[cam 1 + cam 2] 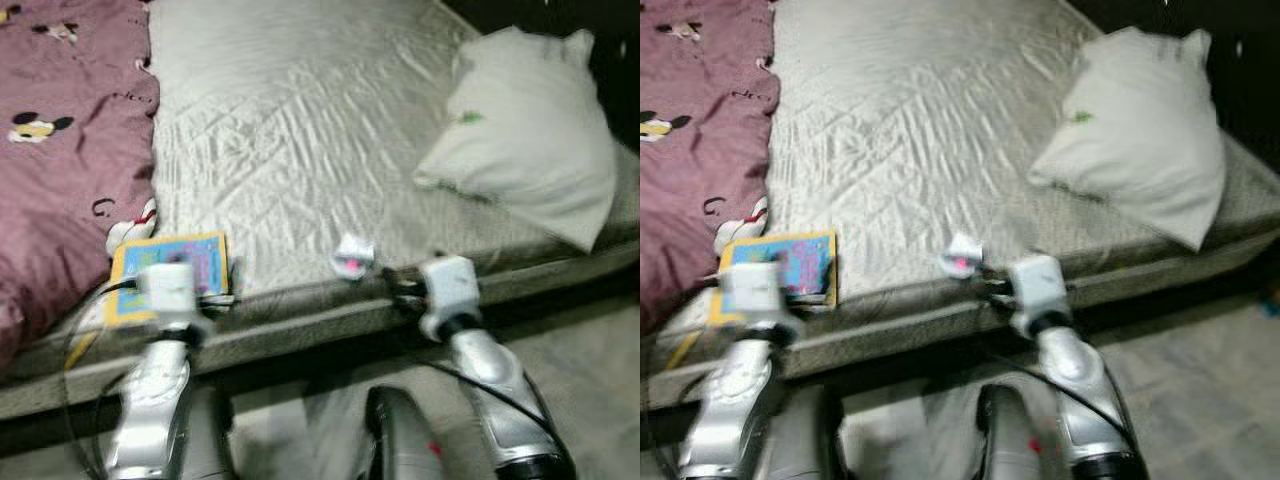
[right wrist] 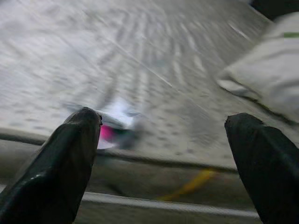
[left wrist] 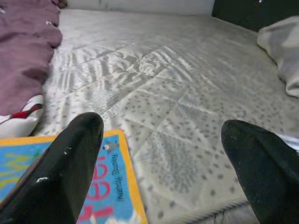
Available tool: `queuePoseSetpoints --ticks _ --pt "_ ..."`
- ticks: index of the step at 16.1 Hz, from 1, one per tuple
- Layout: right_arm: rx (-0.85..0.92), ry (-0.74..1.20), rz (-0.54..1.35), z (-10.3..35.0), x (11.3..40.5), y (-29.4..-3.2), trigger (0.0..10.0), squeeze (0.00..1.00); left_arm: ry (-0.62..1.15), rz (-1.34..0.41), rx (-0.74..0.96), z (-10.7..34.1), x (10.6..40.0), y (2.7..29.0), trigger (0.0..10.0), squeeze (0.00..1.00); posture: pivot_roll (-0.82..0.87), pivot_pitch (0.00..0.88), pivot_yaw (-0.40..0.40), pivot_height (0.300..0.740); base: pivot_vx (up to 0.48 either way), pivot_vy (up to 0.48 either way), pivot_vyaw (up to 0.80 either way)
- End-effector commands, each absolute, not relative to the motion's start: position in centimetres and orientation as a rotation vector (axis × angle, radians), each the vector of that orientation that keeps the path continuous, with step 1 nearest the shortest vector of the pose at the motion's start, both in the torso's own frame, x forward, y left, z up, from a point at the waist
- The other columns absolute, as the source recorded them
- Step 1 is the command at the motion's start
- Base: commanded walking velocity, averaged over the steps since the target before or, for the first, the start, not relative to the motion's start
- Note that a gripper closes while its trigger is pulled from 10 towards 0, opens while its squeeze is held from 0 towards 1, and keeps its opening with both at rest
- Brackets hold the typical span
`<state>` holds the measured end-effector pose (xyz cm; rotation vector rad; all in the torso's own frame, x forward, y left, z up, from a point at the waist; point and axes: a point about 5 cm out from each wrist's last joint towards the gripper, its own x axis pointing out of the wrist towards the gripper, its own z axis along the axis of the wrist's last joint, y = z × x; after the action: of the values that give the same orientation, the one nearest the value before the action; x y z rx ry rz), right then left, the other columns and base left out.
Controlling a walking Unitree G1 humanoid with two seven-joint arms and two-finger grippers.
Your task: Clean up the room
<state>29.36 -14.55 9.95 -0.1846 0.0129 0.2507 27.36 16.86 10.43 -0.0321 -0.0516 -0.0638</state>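
Bed: grey quilted mattress, seen from its near edge. Blanket: mauve, cartoon-printed, spread over the robot's left part of the mattress. Pillow: white, laid at the far right. Book: yellow-bordered, blue cover, placed at the near edge beside the blanket. Wrapper: small, white and pink, crumpled, set near the edge between the arms.

Left gripper: fingers spread wide, held over the book's corner. Right gripper: fingers spread, nothing held, positioned just short of the wrapper.
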Motion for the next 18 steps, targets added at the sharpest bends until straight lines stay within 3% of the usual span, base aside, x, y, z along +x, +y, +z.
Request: queuePoseSetpoints --ticks 1,7,11,14,18 --pt "-0.166 -0.014 0.292 10.4 29.4 -13.2 10.0 0.0 -0.027 -0.018 -0.014 9.9 26.9 18.4 10.0 0.0 -0.05 0.116 -0.046 0.512 0.315 0.0 0.0" --pt "-0.178 -0.008 0.289 10.2 29.4 -13.3 10.0 0.0 -0.02 -0.011 -0.02 9.9 27.0 18.4 10.0 0.0 -0.05 0.125 -0.048 0.512 0.094 0.0 0.0" --pt "-0.201 -0.008 0.305 10.1 29.3 -13.1 10.0 0.0 -0.018 -0.007 -0.021 9.8 26.9 18.3 10.0 0.0 -0.05 0.133 -0.051 0.512 0.0 0.0 0.8" --pt "-0.193 0.011 0.303 10.0 29.6 -13.3 10.0 0.0 -0.013 -0.005 -0.025 9.7 26.8 18.3 10.0 0.0 -0.05 0.139 -0.053 0.512 0.0 0.0 0.0" --pt "-0.228 0.162 0.343 8.2 30.4 -13.4 10.0 0.0 -0.001 0.007 -0.02 9.7 26.4 18.5 10.0 0.0 -0.03 0.154 -0.057 0.512 0.0 0.0 0.0"
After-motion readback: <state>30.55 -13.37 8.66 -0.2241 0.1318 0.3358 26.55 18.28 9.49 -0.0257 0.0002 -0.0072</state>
